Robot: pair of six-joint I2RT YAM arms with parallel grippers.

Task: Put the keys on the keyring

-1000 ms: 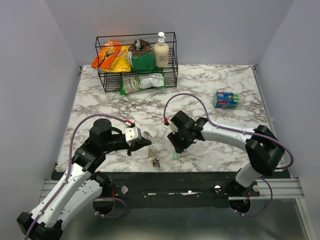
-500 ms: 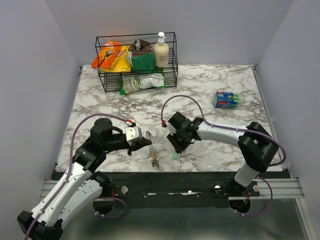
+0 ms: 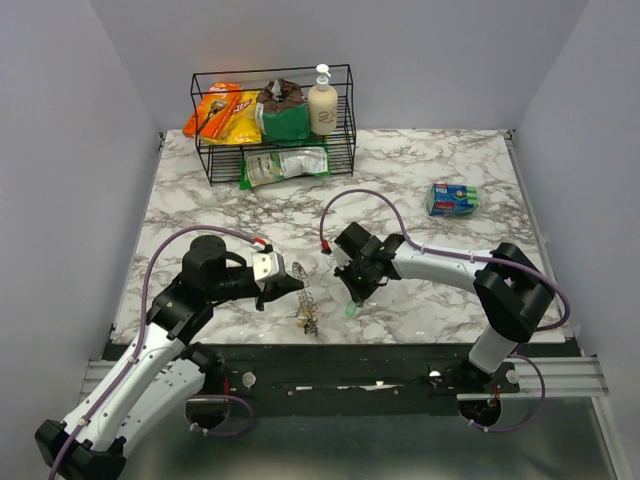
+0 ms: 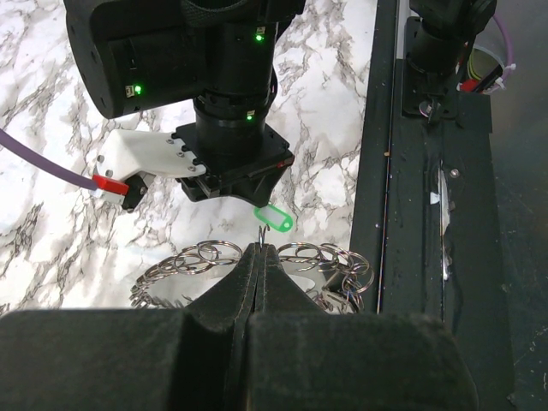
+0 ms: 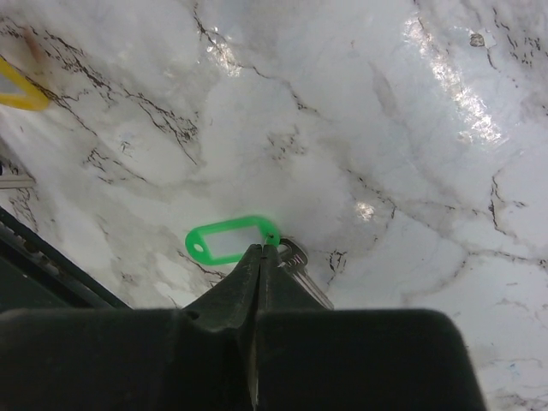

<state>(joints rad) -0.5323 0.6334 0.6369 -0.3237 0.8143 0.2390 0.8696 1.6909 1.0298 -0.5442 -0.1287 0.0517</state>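
Observation:
The keyring point(image 3: 306, 304) is a grey metal ring hung with several small split rings point(image 4: 199, 257), held well above the marble near the front edge. My left gripper point(image 3: 294, 284) point(image 4: 259, 250) is shut on one thin wire loop of it. A key with a green plastic tag point(image 5: 227, 241) point(image 3: 350, 312) point(image 4: 275, 217) lies on the marble to its right. My right gripper point(image 3: 351, 300) point(image 5: 261, 250) points down at it, jaws shut where the tag meets the metal key point(image 5: 296, 257). A yellow tag point(image 5: 19, 91) shows at the edge of the right wrist view.
A black wire basket point(image 3: 345, 110) at the back holds snack bags and a soap bottle point(image 3: 322, 102). A green-white packet point(image 3: 286, 165) lies in front of it. A blue-green pack point(image 3: 452, 200) lies at the right. The black rail point(image 3: 380, 358) runs along the near edge.
My right gripper's jaws have closed on the green-tagged key, and that arm has shifted slightly left. The left gripper and keyring have stayed put.

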